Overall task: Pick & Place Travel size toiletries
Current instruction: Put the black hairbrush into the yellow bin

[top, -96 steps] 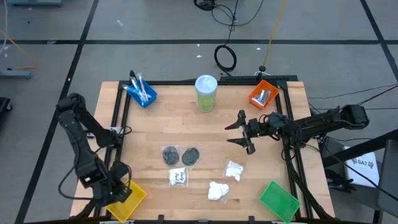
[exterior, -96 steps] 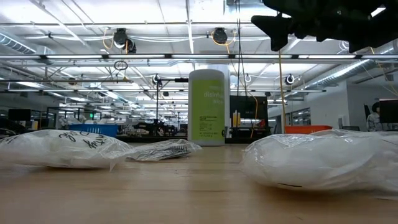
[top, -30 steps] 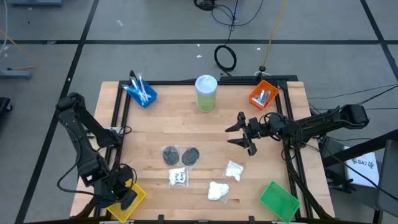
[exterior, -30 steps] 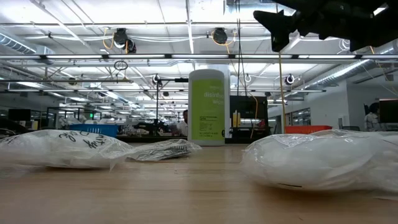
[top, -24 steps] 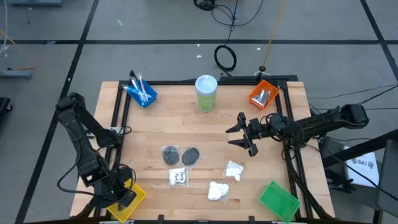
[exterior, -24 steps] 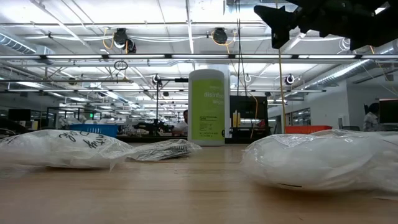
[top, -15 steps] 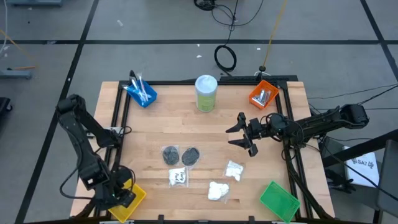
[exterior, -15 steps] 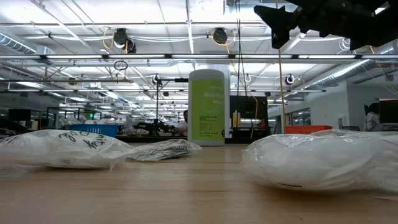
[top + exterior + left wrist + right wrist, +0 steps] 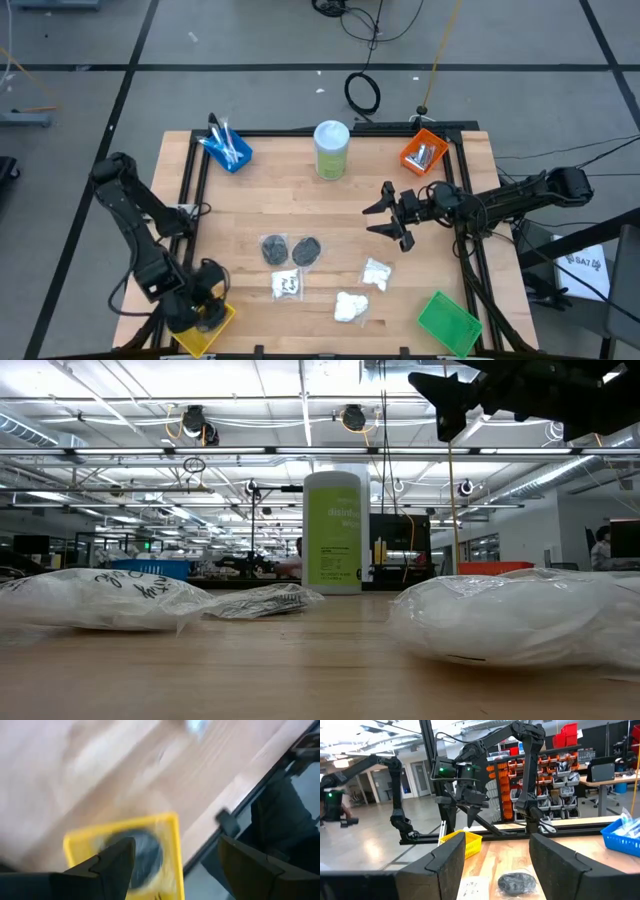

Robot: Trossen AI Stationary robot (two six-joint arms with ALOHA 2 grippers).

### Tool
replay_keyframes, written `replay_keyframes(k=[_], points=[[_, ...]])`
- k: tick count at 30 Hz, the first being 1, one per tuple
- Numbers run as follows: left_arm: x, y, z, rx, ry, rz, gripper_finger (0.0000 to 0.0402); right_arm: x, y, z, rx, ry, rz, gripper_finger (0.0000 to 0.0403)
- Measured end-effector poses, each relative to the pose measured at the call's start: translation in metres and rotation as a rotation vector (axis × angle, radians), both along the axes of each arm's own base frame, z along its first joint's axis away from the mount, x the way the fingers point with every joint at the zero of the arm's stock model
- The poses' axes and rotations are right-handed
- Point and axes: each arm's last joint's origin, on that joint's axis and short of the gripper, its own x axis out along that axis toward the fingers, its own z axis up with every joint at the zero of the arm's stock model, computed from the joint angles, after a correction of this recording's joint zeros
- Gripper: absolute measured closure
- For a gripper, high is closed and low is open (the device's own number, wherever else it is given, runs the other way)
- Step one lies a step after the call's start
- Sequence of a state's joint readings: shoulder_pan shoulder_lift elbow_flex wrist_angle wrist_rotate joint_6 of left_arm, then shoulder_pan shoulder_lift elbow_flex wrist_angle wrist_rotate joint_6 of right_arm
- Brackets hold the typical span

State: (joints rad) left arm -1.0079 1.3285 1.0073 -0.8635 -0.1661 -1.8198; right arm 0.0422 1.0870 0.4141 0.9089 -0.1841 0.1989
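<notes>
Nearest you, at the table's front-left corner, the left gripper (image 9: 205,300) hangs over the yellow bin (image 9: 208,322). In the left wrist view its fingers (image 9: 117,862) are spread apart, gripping nothing, w/ one dark grey disc (image 9: 142,855) lying in the bin beneath. So that disc looks placed. The green bin (image 9: 446,322) at front-right shows nothing inside.

Still loose on the wooden table (image 9: 260,190), front to mid:
- white packet (image 9: 350,306), nearest the front edge
- flat white packet w/ dark print (image 9: 287,284)
- another white packet (image 9: 376,272), just behind the first
- two dark grey discs, side by side: left disc (image 9: 272,248), right disc (image 9: 307,250)

Mid-table right, the right gripper (image 9: 392,213) hovers above the wood, jaws apart, empty; it's waiting, well clear of the loose items.

Far edge: the blue bin (image 9: 228,150) already holds thin sticks, the orange bin (image 9: 424,152) holds short silver tubes. The pale-green canister (image 9: 331,149) stands between them.

Your tally, as a judgement: sticks and tubes sorted, one disc in yellow. Left to do: two discs, probably for yellow, and three packets, probably for green. Roughly halfway.
</notes>
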Motion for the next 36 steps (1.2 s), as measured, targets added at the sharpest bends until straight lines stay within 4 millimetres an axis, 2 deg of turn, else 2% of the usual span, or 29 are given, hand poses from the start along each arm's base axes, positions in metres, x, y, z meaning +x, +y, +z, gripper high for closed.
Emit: replay_keyframes(k=[5, 10, 12, 14, 18, 20, 25, 27, 36], points=[[0.026, 0.021, 0.000, 0.162, -0.115, -0.076, 0.0138, 0.000, 0.000, -0.001, 0.036, 0.014, 0.006, 0.0195], [0.051, 0.060, -0.002, 0.435, -0.157, -0.027, 0.0149, 0.000, 0.002, -0.004, 0.066, 0.056, 0.018, 0.0195], [0.060, 0.078, -0.014, 0.449, -0.104, 0.017, 0.0153, 0.000, 0.005, -0.004, 0.072, 0.060, 0.032, 0.0195], [0.064, 0.097, -0.034, 0.406, -0.017, 0.056, 0.0159, 0.000, 0.008, -0.004, 0.072, 0.064, 0.046, 0.0195], [0.057, 0.131, -0.077, 0.363, 0.135, 0.156, 0.0172, -0.001, 0.014, -0.004, 0.063, 0.063, 0.073, 0.0195], [0.055, 0.144, -0.094, 0.318, 0.153, 0.200, 0.0181, -0.001, 0.016, -0.004, 0.061, 0.063, 0.084, 0.0195], [0.061, 0.161, -0.117, 0.206, 0.005, 0.188, 0.0205, -0.002, 0.022, -0.004, 0.063, 0.064, 0.109, 0.0195], [0.065, 0.165, -0.119, 0.182, -0.063, 0.179, 0.0213, -0.003, 0.025, -0.004, 0.062, 0.065, 0.122, 0.0195], [0.070, 0.172, -0.116, 0.196, -0.150, 0.121, 0.0222, -0.005, 0.035, -0.004, 0.061, 0.067, 0.165, 0.0195]])
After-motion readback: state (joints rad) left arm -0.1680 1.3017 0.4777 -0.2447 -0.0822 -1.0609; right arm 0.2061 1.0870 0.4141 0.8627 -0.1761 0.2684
